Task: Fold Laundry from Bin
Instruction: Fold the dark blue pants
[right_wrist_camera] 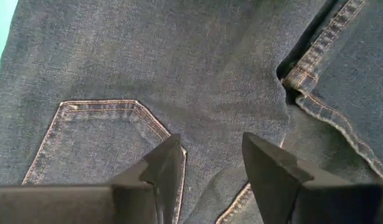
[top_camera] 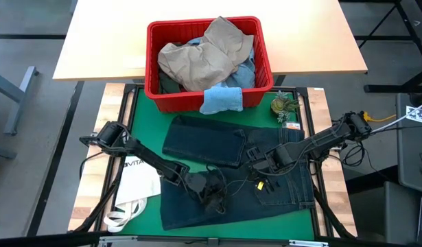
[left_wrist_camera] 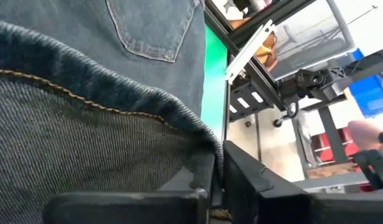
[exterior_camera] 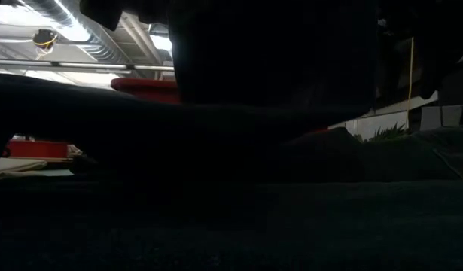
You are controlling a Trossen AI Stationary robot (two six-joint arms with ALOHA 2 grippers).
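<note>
The dark navy jeans [top_camera: 238,175] lie spread on the green mat, one part folded over at the far side. My left gripper [top_camera: 214,195] is low at the jeans' near left part and shut on a stitched edge of the denim [left_wrist_camera: 179,118]. My right gripper [right_wrist_camera: 210,149] stands open above the jeans beside a back pocket [right_wrist_camera: 98,137], with nothing between its fingers; the high view places this gripper [top_camera: 255,161] over the jeans' middle. The red bin [top_camera: 154,62] at the far side holds tan and light blue laundry [top_camera: 204,58]. My left gripper pinches a seamed edge of the jeans [left_wrist_camera: 207,140] between its two fingers, which stand almost together. The fingers reach in nearly level from the table's left. The denim drapes over the fingers and lies slack, and the rest rests on the mat. How many layers are held I cannot tell.
A small light blue cloth [top_camera: 221,99] hangs over the bin's near rim. A white tote bag [top_camera: 138,182] lies on the mat's left side. A small green plant-like object [top_camera: 285,104] sits at the far right corner. In the low view, dark denim blocks most of the picture.
</note>
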